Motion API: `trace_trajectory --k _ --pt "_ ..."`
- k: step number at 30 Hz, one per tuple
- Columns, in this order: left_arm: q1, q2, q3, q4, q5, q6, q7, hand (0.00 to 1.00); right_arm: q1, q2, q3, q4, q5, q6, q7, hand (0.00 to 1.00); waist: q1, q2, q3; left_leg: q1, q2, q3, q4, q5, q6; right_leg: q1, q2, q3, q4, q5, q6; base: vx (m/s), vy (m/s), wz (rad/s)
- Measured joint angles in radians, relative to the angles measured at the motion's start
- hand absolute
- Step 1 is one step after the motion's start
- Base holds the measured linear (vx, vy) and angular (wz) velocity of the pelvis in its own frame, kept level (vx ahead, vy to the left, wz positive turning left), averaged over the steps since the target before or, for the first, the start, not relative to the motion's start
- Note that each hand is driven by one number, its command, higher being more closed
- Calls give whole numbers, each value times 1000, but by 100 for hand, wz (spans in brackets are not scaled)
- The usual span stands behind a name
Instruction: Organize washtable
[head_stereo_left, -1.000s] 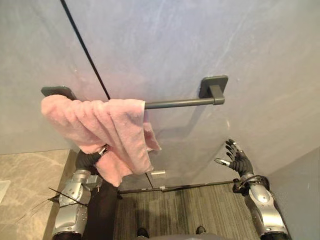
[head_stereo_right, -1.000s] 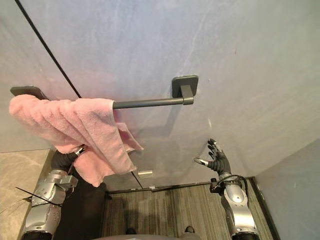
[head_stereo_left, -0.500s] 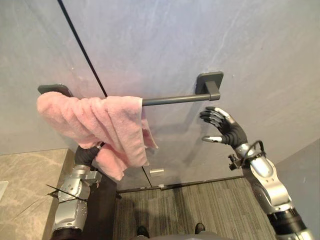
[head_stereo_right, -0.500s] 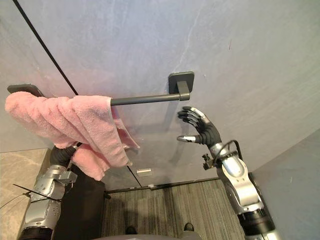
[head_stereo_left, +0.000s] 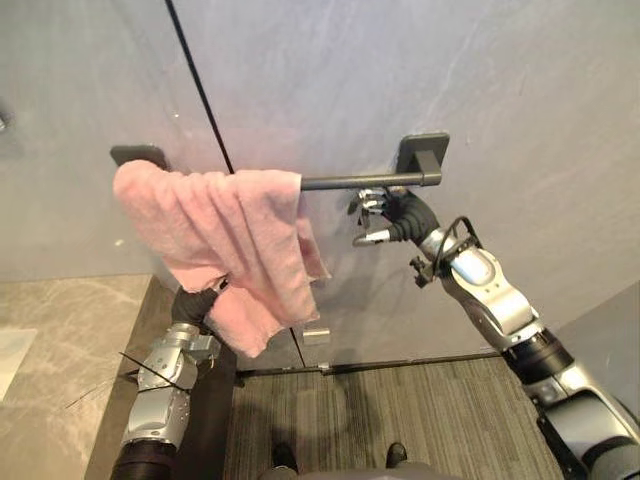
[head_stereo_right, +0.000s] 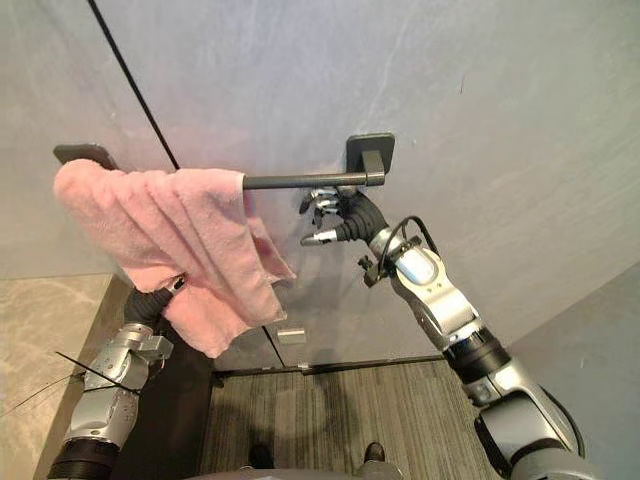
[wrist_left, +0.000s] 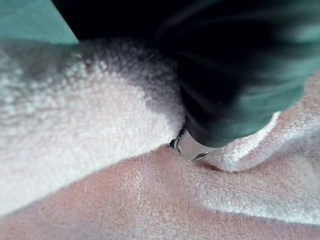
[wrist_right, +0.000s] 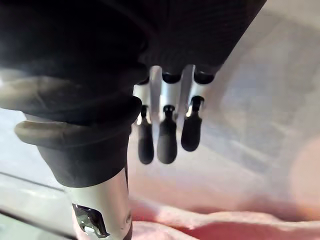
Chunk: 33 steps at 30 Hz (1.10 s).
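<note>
A pink towel (head_stereo_left: 230, 240) hangs bunched over the left half of a dark grey towel bar (head_stereo_left: 350, 182) fixed to the grey wall. My left arm reaches up beneath it, and my left hand (wrist_left: 240, 75) is buried in the towel's lower folds with its fingers hidden. My right hand (head_stereo_left: 388, 215) is raised just under the bare right part of the bar, close to the towel's right edge. Its fingers (wrist_right: 167, 140) hang relaxed with the thumb apart, and they hold nothing. The towel's pink pile (wrist_right: 210, 225) shows just past them.
The bar ends in a square bracket (head_stereo_left: 422, 158) at the right and another bracket (head_stereo_left: 138, 155) at the left. A stone countertop (head_stereo_left: 60, 340) lies at the lower left. Striped carpet (head_stereo_left: 400, 410) runs along the wall's foot, beside a small metal fitting (head_stereo_left: 317, 335).
My right hand has risen from low by the floor and swung left to just under the bar, beside the towel. The camera has shifted; my left hand stays under the towel.
</note>
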Motion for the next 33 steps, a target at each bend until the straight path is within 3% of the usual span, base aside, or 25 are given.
trace_trajectory --k 4,13,27,28,33 --pt "-3 1 -33 39 0 0 9 100 -57 6 44 39 6 9 -15 0 30 -7 -4 -11 10 -10 0 5 -8 3 7 -2 -29 22 -5 -49 -5 1" --pt "-35 2 -60 57 1 -1 25 100 -105 62 107 83 5 13 -12 0 32 -26 -16 -30 10 -30 0 14 -12 1 13 -12 -49 43 -9 21 -5 3" --pt "-140 6 -75 129 3 0 64 100 -205 261 173 276 -24 28 -16 0 35 -27 -16 -47 14 -37 0 23 -9 -12 19 -16 -49 50 -13 1 0 1" --pt "-152 7 -75 131 3 0 65 100 -210 268 178 288 -27 28 -16 100 36 -28 -17 -47 14 -38 0 23 -9 -12 19 -17 -49 50 -13 0 0 0" --pt "-196 20 -75 133 2 0 74 100 -212 298 190 321 -43 30 -21 100 35 -29 -16 -52 14 -42 0 23 -9 -12 19 -22 -49 50 -13 14 -2 2"
